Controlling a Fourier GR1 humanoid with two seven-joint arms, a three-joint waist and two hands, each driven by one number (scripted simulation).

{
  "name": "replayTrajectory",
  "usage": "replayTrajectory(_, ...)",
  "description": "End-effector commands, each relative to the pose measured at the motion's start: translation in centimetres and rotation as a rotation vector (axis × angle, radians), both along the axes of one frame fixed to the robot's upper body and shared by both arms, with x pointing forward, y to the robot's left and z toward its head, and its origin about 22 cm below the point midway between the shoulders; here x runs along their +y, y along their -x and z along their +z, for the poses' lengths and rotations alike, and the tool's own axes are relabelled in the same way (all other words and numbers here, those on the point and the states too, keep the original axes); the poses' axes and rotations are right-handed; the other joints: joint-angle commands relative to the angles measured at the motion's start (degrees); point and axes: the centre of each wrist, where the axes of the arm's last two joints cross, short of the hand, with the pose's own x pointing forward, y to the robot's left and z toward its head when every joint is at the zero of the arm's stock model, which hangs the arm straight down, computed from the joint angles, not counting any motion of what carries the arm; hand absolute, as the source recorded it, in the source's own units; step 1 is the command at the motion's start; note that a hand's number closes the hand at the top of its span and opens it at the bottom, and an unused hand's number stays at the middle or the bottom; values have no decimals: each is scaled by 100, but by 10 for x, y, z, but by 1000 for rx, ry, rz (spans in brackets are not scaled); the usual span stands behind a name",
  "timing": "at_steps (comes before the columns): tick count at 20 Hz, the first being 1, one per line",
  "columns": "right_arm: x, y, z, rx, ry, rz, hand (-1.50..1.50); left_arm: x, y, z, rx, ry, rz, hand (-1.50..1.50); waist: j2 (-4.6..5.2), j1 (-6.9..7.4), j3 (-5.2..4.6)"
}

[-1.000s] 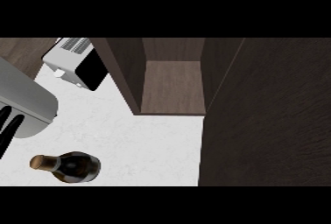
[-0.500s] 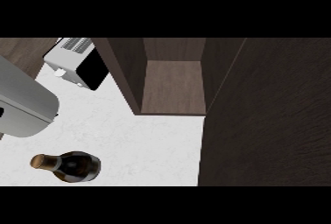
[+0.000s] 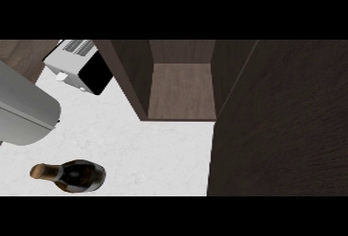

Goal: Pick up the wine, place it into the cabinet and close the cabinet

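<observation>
The wine bottle stands on the white counter at the lower left, seen from above, dark glass with a cork-coloured top. The dark wood cabinet is open at the top centre, showing a bare brown shelf. Its open door fills the right side of the view. A grey appliance stands at the left edge, above the bottle and apart from it. Neither hand shows.
A white and black toaster sits at the top left, beside the cabinet's left wall. Bare counter lies between the bottle and the cabinet's front edge.
The grey appliance at the left edge has not moved. The black fingers that showed below it a second ago have gone out of view. The bottle and cabinet have not moved.
</observation>
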Motion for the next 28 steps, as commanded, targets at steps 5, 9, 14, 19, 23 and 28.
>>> replayTrajectory(5, -4, 42, 32, -52, -80, 62, -150, 0, 14, -22, -69, -14, -43, -150, 33, -92, -1)
replayTrajectory(9, -13, 26, 28, -68, -69, 68, -150, 6, 4, -40, -37, -24, -76, -150, 59, -75, 3)
replayTrajectory(14, -11, 30, 28, -69, -64, 79, -150, 20, 1, -89, 6, -28, -16, -150, 61, -104, -2)
replayTrajectory(19, -11, 28, 18, -60, -68, 60, -150, 34, -9, -131, 9, -101, 70, -150, 64, -144, -5)
replayTrajectory(23, -19, 28, 12, -70, -56, 67, -150, 52, -18, -135, 19, -111, 113, -150, 63, -127, 3)
replayTrajectory(28, -17, 19, 12, -74, -68, 65, -150, 47, -13, -179, 73, -82, 55, -150, 68, -86, 0)
